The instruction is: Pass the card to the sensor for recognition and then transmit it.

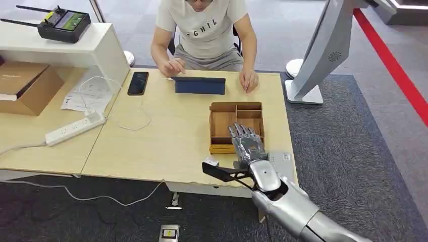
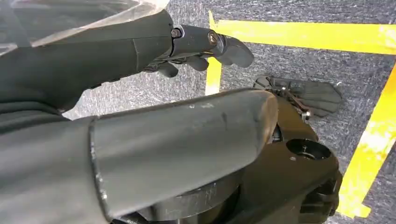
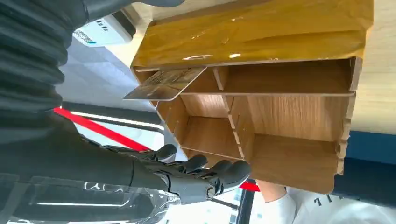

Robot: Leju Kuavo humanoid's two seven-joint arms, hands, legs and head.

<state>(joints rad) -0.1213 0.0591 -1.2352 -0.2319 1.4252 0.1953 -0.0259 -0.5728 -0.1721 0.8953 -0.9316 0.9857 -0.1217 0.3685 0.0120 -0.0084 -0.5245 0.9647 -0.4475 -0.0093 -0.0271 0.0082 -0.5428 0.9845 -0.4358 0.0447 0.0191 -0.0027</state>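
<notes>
On the far left of the head view a cardboard box (image 1: 22, 85) sat on the lower table, with a black controller (image 1: 63, 22) on the white shelf above it and a white power strip (image 1: 74, 128) lying nearer the front. Further along, a black phone (image 1: 138, 82) lay on the light wooden table (image 1: 161, 141), and a person (image 1: 204, 30) sat at the far edge with both hands resting beside a dark blue tablet case (image 1: 200, 85). Right of centre stood the wooden divided tray (image 1: 222, 121), and the right hand (image 1: 247, 143) hovered over its near end, fingers apart and straight, holding nothing. In the right wrist view the card (image 3: 163, 84) leaned tilted in a compartment at the tray's glossy yellow-fronted end, one edge sticking out past the wall, apart from the fingers (image 3: 224, 172). A white card sensor (image 1: 280, 158) lay on the table just beside that hand. A grey display stand (image 1: 323, 55) rose at the far right. The left hand (image 2: 205, 46) hung above grey carpet with yellow tape, fingers open and holding nothing.
</notes>
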